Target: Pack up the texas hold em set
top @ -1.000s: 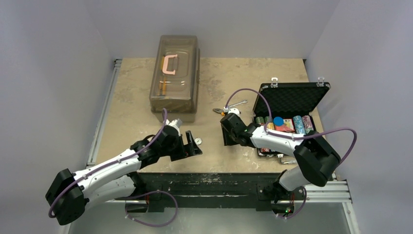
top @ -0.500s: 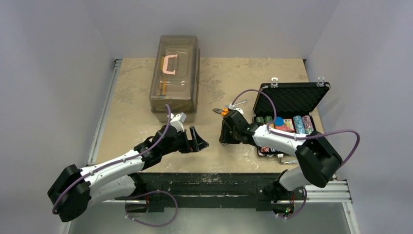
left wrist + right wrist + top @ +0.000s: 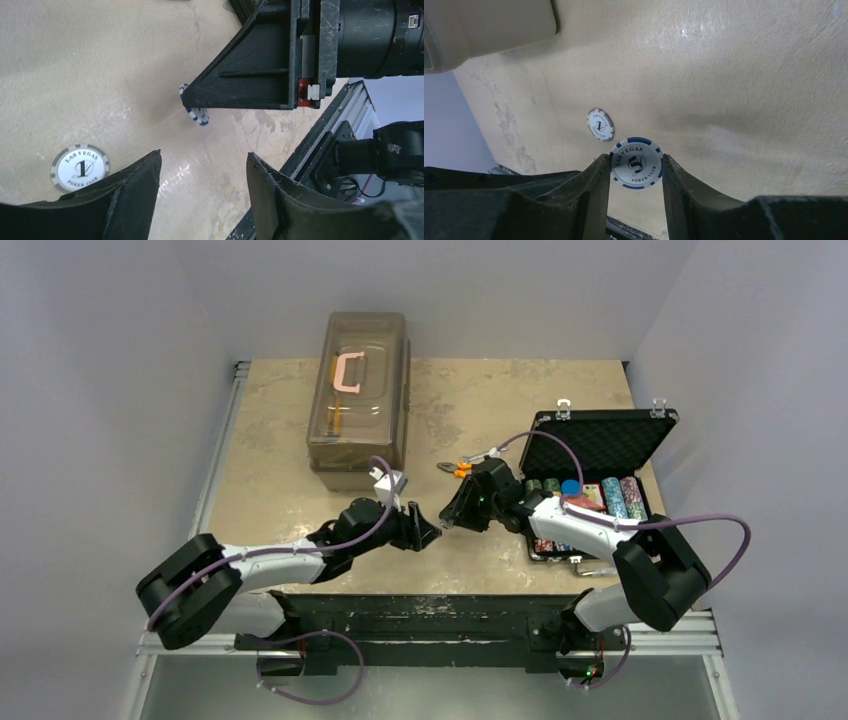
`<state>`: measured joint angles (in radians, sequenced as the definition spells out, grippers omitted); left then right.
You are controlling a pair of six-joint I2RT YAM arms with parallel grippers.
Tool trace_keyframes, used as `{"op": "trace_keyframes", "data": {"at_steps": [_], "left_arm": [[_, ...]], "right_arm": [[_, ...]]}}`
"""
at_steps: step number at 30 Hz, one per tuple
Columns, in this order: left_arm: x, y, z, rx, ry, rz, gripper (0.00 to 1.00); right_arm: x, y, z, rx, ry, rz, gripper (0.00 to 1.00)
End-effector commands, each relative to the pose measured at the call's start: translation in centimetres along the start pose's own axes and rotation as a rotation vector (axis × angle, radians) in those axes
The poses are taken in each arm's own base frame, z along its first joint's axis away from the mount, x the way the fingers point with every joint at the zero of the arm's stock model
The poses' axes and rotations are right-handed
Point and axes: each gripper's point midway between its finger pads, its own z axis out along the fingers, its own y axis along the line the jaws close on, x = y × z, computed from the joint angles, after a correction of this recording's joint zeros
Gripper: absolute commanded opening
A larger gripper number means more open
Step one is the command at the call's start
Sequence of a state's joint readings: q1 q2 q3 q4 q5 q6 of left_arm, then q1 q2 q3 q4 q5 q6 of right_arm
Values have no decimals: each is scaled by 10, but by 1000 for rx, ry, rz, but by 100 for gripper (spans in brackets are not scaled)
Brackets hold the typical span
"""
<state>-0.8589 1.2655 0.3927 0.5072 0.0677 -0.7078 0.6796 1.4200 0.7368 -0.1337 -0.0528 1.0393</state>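
Observation:
The black case [image 3: 601, 443] stands open at the right, with rows of multicoloured chips [image 3: 585, 495] in its base. My right gripper [image 3: 635, 159] is shut on a blue-and-white poker chip [image 3: 636, 162] marked 5, gripped by its edges above the table. My left gripper [image 3: 203, 155] is open with only bare table between its fingers. In the top view the left gripper [image 3: 425, 531] and the right gripper [image 3: 451, 519] point tip to tip near the table's front middle. A grey-and-white chip [image 3: 80, 167] marked 1 lies flat just left of my left finger, and the grey chip [image 3: 600, 124] also shows beyond the held one.
A large translucent brown box [image 3: 358, 398] with a pink handle stands at the back left. Orange-handled pliers [image 3: 459, 469] and a wrench [image 3: 489, 452] lie just left of the case. The table's front rail [image 3: 325, 135] runs in front of both grippers.
My left arm has stretched right toward the table's middle, past the grey chip, and its jaws have narrowed a little. The right gripper has swung left to face it, still gripping the blue chip.

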Motion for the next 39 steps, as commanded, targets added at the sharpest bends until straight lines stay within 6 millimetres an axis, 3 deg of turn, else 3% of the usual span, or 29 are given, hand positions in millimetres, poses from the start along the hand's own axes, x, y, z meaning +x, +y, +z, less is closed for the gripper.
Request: {"op": "trace_keyframes", "data": {"at_steps": [1, 15, 31, 35, 38, 39], "left_arm": [[-38, -26, 16, 85, -157, 74, 57], [-43, -23, 46, -4, -169, 94, 30], [-28, -16, 60, -46, -129, 94, 22], [-29, -15, 62, -53, -133, 93, 14], [-30, -16, 59, -48, -144, 82, 0], [-31, -16, 57, -46, -147, 79, 0]], "right_arm": [[-3, 20, -6, -84, 7, 111, 22], [-1, 17, -17, -101, -11, 172, 22], [-4, 19, -27, -122, -29, 187, 21], [-3, 18, -27, -124, -25, 187, 21], [-2, 19, -27, -129, -20, 165, 22], [-1, 18, -27, -130, -18, 146, 23]]}}
